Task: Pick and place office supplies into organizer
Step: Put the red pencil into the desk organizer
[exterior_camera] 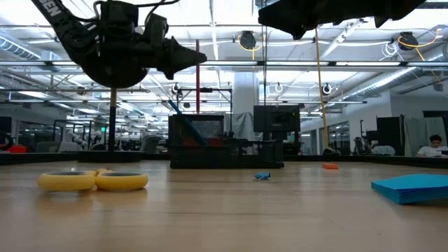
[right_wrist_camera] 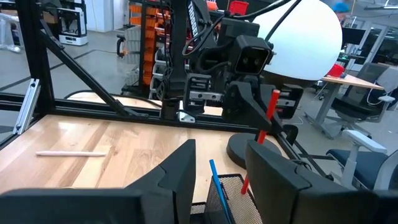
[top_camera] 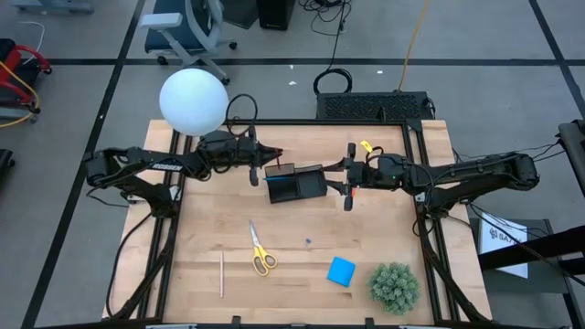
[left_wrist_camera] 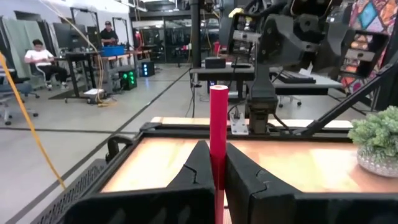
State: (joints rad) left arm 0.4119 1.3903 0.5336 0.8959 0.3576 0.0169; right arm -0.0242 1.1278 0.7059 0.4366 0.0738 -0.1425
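I count one red pen (left_wrist_camera: 217, 143), clamped upright between my left gripper (left_wrist_camera: 214, 180) fingers, which are closed tight on its shaft; from overhead that gripper (top_camera: 267, 163) hangs just at the left end of the organizer (top_camera: 297, 185), which sits mid-table between the two arms. My right gripper (right_wrist_camera: 217, 168) hovers at the organizer's opposite end with its two fingers parted and nothing between them; looking past them I see one blue pen (right_wrist_camera: 221, 190) already leaning inside the mesh tray, and the red pen (right_wrist_camera: 261, 140) slanting down from the other arm's grip toward the same tray.

Still loose on the wood, by my count: one pair of yellow-handled scissors (top_camera: 260, 249) nearer the front, blades pointing back toward the organizer; one pale wooden pencil (top_camera: 221, 273) lying well to their left; one blue square notepad (top_camera: 341, 270) toward the front right; one tiny blue scrap (top_camera: 309, 241) between scissors and notepad (too small for me to identify).

Also on the table: one white globe lamp (top_camera: 193, 101) at the back left corner, and one green spiky plant ball (top_camera: 394, 286) just right of the notepad.
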